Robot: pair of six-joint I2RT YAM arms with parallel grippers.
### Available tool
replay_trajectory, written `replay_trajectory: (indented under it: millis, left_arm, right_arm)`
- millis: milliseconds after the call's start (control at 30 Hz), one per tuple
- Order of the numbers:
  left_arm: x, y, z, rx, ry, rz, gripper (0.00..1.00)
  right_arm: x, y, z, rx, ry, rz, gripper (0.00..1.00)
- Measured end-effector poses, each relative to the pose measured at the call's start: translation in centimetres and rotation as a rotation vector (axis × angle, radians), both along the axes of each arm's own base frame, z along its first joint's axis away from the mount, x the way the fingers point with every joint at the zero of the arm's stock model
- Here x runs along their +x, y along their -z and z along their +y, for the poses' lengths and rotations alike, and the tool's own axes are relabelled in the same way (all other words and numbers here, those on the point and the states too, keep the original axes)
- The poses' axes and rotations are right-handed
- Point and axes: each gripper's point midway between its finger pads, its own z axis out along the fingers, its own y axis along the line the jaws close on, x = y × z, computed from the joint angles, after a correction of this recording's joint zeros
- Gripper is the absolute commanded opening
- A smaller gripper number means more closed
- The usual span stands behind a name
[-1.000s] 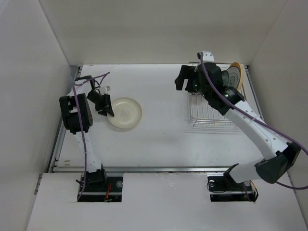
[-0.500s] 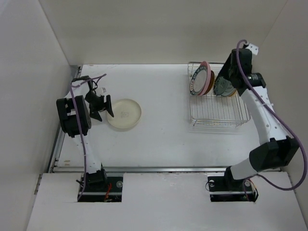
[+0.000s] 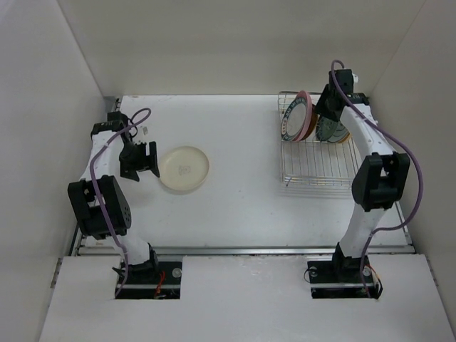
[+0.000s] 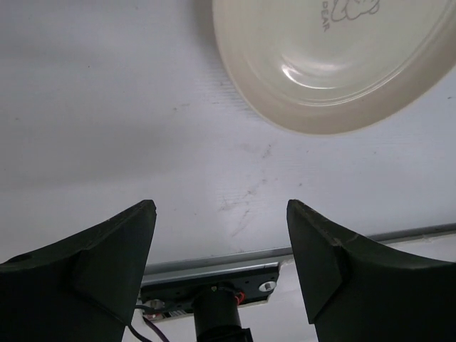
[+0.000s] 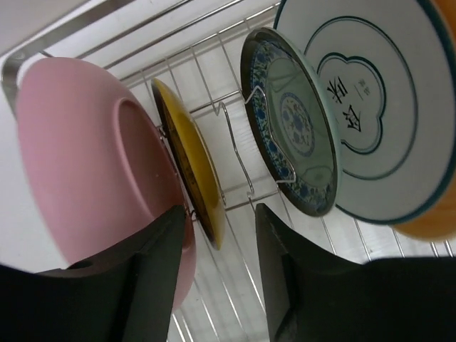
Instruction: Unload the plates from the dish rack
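A cream plate (image 3: 184, 168) lies flat on the table left of centre; its rim shows in the left wrist view (image 4: 335, 64). My left gripper (image 3: 140, 158) (image 4: 221, 214) is open and empty just left of it. The silver wire dish rack (image 3: 320, 167) (image 5: 235, 157) stands at the back right with several upright plates: pink (image 3: 307, 114) (image 5: 85, 164), yellow (image 5: 192, 178), blue-patterned (image 3: 292, 120) (image 5: 292, 121), and white with teal rings (image 5: 363, 107). My right gripper (image 3: 326, 114) (image 5: 219, 210) is open over the rack. Its fingers straddle the yellow plate's edge beside the pink one.
White walls close in the table on the left, back and right. A metal rail (image 3: 235, 249) runs along the table's near edge. An orange dish (image 5: 427, 224) peeks out behind the ringed plate. Bare rack slots (image 3: 317, 178) lie in front of the plates.
My left gripper has drawn back to the left from the cream plate, which now lies flat. My right arm has swung from the rack's left side to the plates at its back.
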Motion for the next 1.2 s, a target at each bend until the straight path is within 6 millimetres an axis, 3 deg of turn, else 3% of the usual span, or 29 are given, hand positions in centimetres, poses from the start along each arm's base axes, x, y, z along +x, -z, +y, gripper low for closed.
replay_trajectory:
  millis: [200,300,333,433,667,733,833,1033,1133,1200]
  left_arm:
    - [-1.9,0.5,0.7,0.051,0.01,0.027,0.71]
    - [-2.9,0.2,0.5,0.056,0.018,0.018,0.71]
    - [-3.2,0.1,0.5,0.058,0.019,0.012,0.71]
    - [-3.5,-0.2,0.5,0.06,0.023,0.0,0.71]
    - [-3.9,0.4,0.4,0.057,0.027,0.017,0.71]
    - [-4.0,0.5,0.4,0.055,0.028,0.023,0.71]
    - [-4.2,0.8,0.3,0.05,0.029,0.032,0.71]
    - [-4.4,0.9,0.2,0.044,0.029,0.039,0.71]
    - [-4.4,0.9,0.1,0.04,0.03,0.039,0.71]
    - [-4.4,0.9,0.0,0.038,0.031,0.038,0.71]
  right_arm:
    - [1.0,3.3,0.5,0.035,-0.046,0.056,0.39]
    - [1.3,4.4,0.9,0.049,-0.062,0.066,0.22]
    - [1.3,4.8,1.0,0.052,-0.063,0.069,0.13]
    - [1.1,5.3,0.6,0.02,-0.074,0.076,0.02]
    - [-0.4,4.6,0.0,-0.066,-0.077,0.069,0.0]
    - [-1.1,2.6,-0.8,-0.105,-0.046,0.04,0.0]
    - [-2.8,-2.0,-2.6,-0.18,0.026,-0.018,0.0]
    - [-6.8,-15.1,-5.8,-0.295,0.227,-0.261,0.0]
    - [-9.8,-19.1,-5.8,-0.319,0.28,-0.347,0.0]
    - [-11.4,-20.7,-4.3,-0.311,0.256,-0.398,0.0]
